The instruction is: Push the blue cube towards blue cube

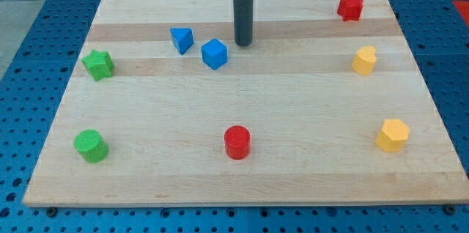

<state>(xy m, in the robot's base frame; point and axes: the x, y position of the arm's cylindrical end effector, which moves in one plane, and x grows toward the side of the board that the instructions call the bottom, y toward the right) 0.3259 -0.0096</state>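
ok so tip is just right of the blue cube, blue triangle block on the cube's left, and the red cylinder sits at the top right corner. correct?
One thing is wrong. In the camera view the red cylinder sits near the bottom middle; the top right corner holds a red star. The rest stands: my tip is just right of the blue cube, with the blue triangle block on the cube's left.

A pale wooden board (249, 182) lies on a blue perforated table (29, 28) under even light.

I see a pale wood board (242, 174) with light stripes, a blue cube (214, 54), a blue triangle block (182, 40), two green, two red, two yellow blocks, my dark tip (243, 44).
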